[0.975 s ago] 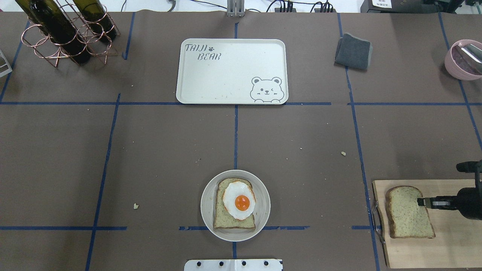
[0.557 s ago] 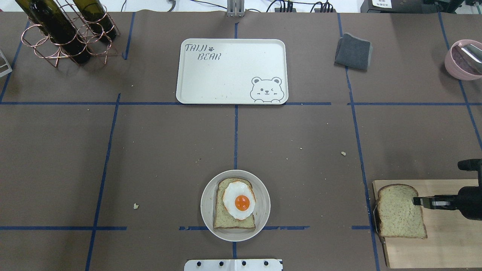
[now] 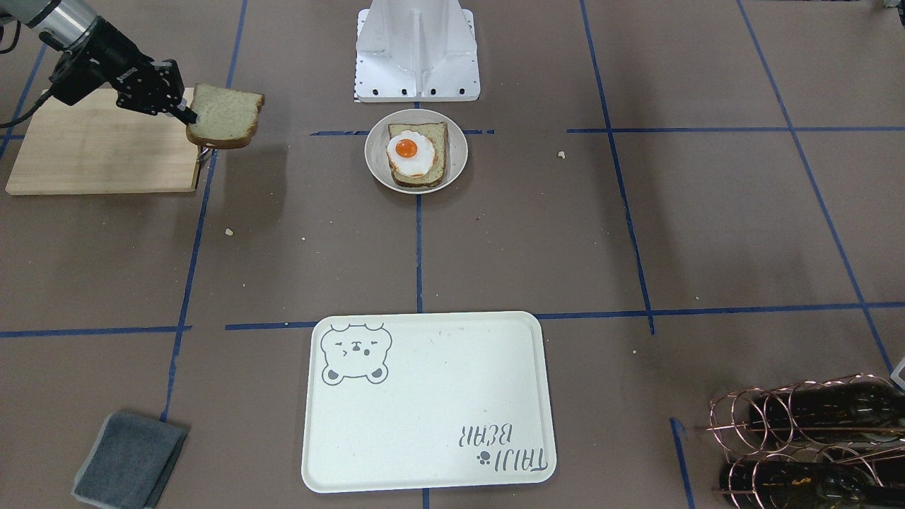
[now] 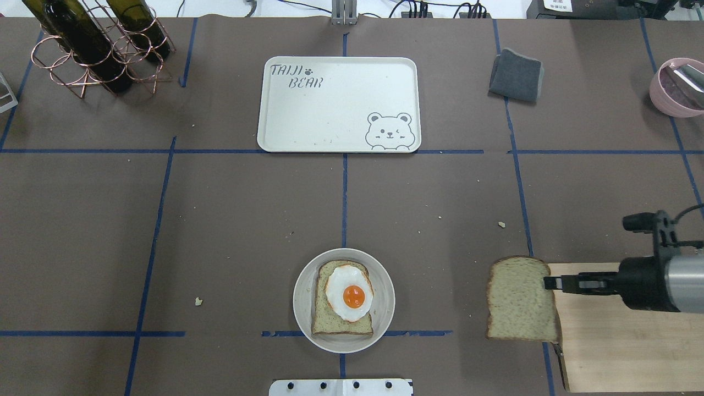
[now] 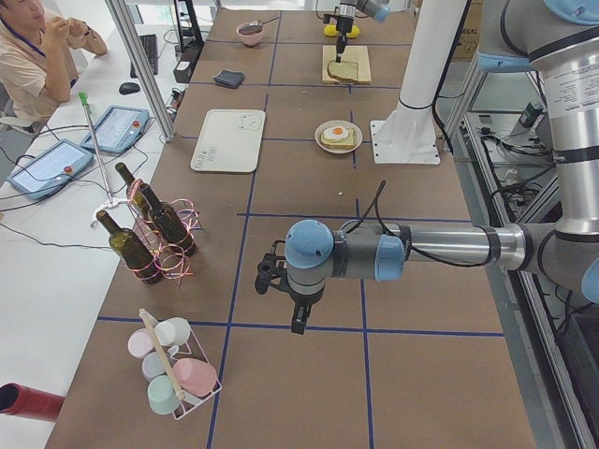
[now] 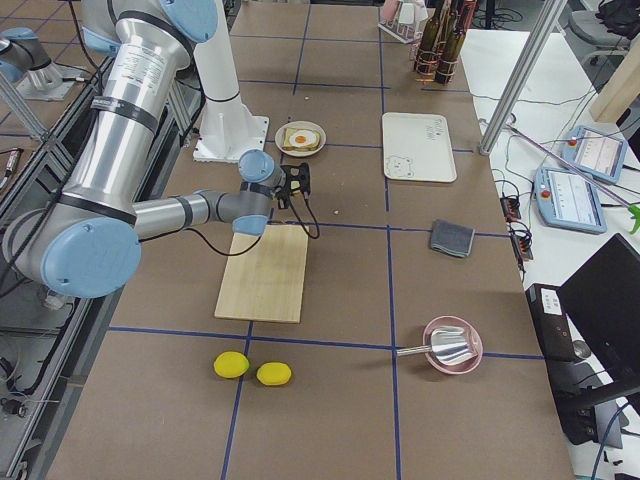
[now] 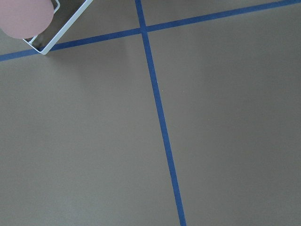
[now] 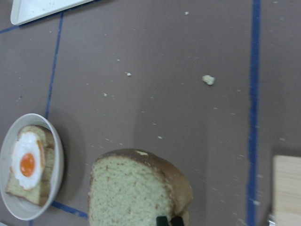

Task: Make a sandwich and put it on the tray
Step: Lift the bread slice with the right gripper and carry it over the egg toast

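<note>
1. Brown-crusted, speckled wholemeal bread slice (image 4: 520, 300) has come off the light wooden cutting board (image 4: 621, 352). A second ago it sat over the board. Now it hangs in the air just past the board's inner edge, with its shadow on the bare brown table (image 4: 220, 220). It is still close to the robot-side edge, toward the table's right end.
2. The right tool (image 4: 547, 282) has moved with it, and its arm reaches further in. Its jaws are nearly closed, pinching the slice's edge that faces the right end. The slice is roughly flat, slightly tilted.
3. Unchanged:
   - The round white plate (image 4: 385, 297) sits at the middle of the robot-side edge.
   - It holds the second wholemeal slice (image 4: 330, 324), with the white fried egg with orange yolk (image 4: 350, 292) on top.
   - The large cream rectangular tray with grey bear drawing (image 4: 335, 104) sits at the middle of the far edge, with no food on it.
4. Judgement: the pick-up is done and the carry toward the plate is under way. The sandwich is not yet closed and the tray step has not started.
5. The plate and egg are well apart from the right tool, further along the robot-side edge toward the table's middle. The tray is well apart too, across toward the far edge.
6. The left tool (image 5: 296, 323) points down over table near the left end. It shows only in the side view, so I cannot tell whether it is open. Its wrist view shows table, blue tape (image 7: 160, 117) and the corner of a white rack with a pink cup.
</note>
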`<state>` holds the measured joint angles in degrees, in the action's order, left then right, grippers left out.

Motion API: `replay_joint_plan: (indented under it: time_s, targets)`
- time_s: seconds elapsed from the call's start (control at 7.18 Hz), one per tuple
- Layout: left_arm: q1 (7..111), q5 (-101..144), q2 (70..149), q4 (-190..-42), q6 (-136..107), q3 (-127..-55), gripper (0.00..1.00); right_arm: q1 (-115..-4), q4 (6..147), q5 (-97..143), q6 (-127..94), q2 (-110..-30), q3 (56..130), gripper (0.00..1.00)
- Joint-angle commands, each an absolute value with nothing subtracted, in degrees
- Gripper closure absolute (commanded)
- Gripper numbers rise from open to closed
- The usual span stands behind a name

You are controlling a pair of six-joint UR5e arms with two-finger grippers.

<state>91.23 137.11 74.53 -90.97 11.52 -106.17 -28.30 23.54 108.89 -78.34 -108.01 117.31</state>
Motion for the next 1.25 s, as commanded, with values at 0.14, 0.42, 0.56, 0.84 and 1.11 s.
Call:
replay_joint_plan:
  time_s: [0.14,0.42,0.56,0.84,1.11]
  targets:
    - [91.67,137.11,74.27,-90.97,11.51,-107.31,0.00,-25.07,44.87,108.11,-81.30,-80.14,113.93,1.00]
    - [91.85,137.02,74.18,-90.97,11.51,-107.31,0.00,-20.68,46.32,103.73,-81.39,-72.97,108.04,1.00]
    - [91.85,137.11,74.18,-90.97,11.51,-107.23,0.00,-19.52,46.49,102.32,-81.39,-71.21,106.45,1.00]
    - [91.93,137.11,74.09,-90.97,11.51,-107.31,0.00,-18.55,46.49,100.30,-81.39,-68.82,103.28,1.00]
    - [91.93,137.11,74.09,-90.97,11.51,-107.23,0.00,-17.15,46.49,100.11,-81.39,-69.43,103.27,1.00]
